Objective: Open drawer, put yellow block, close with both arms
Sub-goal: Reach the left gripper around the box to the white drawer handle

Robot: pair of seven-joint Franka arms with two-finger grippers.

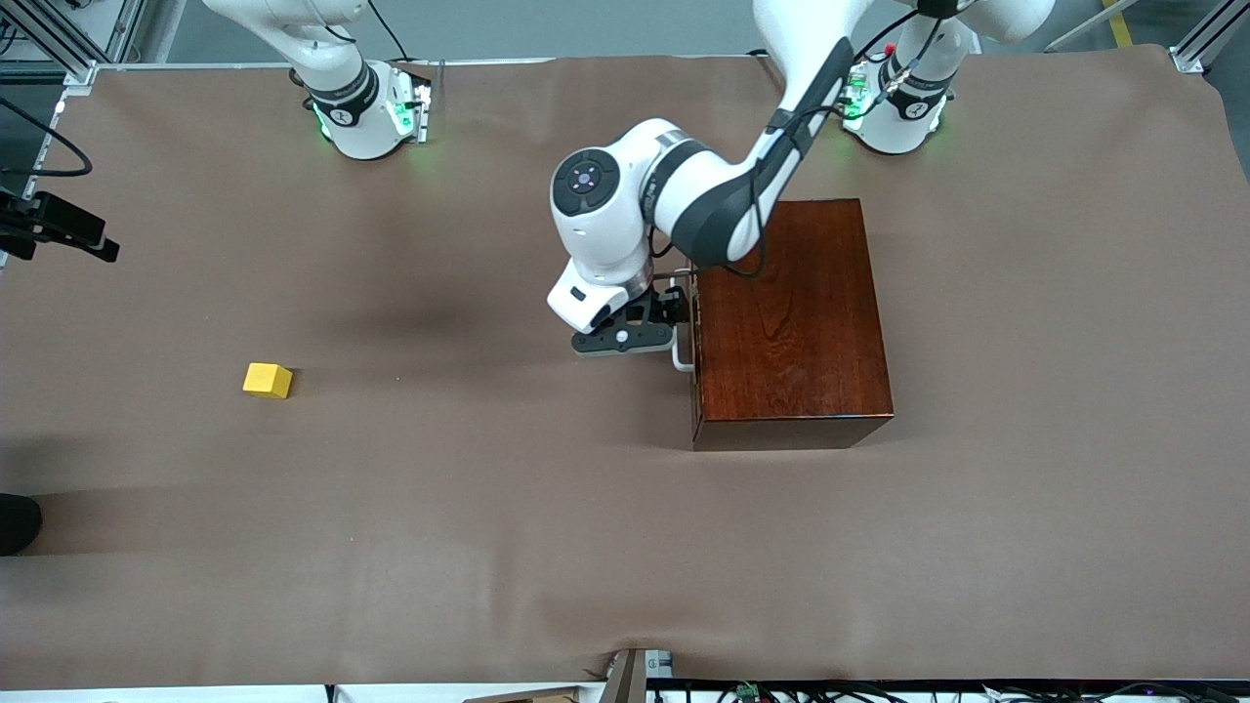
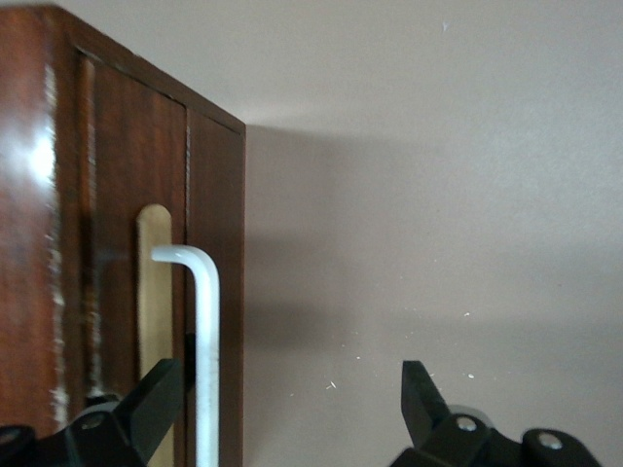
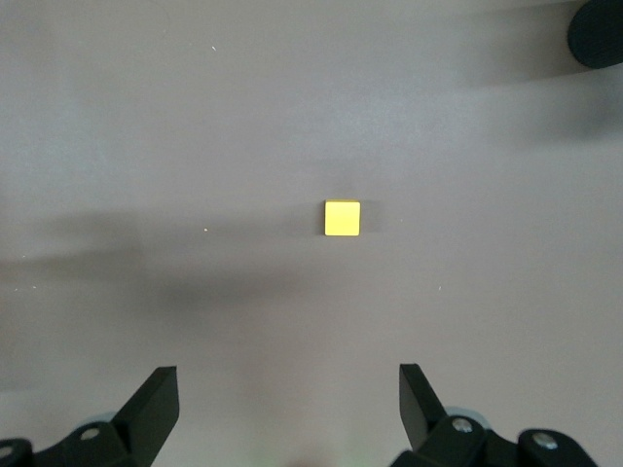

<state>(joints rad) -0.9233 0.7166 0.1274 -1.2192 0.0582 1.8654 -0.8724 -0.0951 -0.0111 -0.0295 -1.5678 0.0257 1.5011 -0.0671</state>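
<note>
The dark mahogany box (image 1: 791, 317) stands near the left arm's base. Its drawer (image 2: 122, 204) is shut and faces the right arm's end of the table. My left gripper (image 1: 681, 310) is open at the drawer front. The white U-shaped handle (image 2: 206, 350) stands between its fingers, close to one fingertip (image 2: 156, 394) and touching neither. The yellow block (image 1: 268, 380) lies alone on the brown cloth toward the right arm's end. My right gripper (image 3: 289, 399) hangs open and empty high above the yellow block (image 3: 342, 218); it is at the left edge of the front view.
My right gripper (image 1: 59, 232) juts in at the left edge of the front view. A dark rounded object (image 1: 18, 522) sits at that same edge, nearer the front camera. Brown cloth (image 1: 488, 508) covers the table.
</note>
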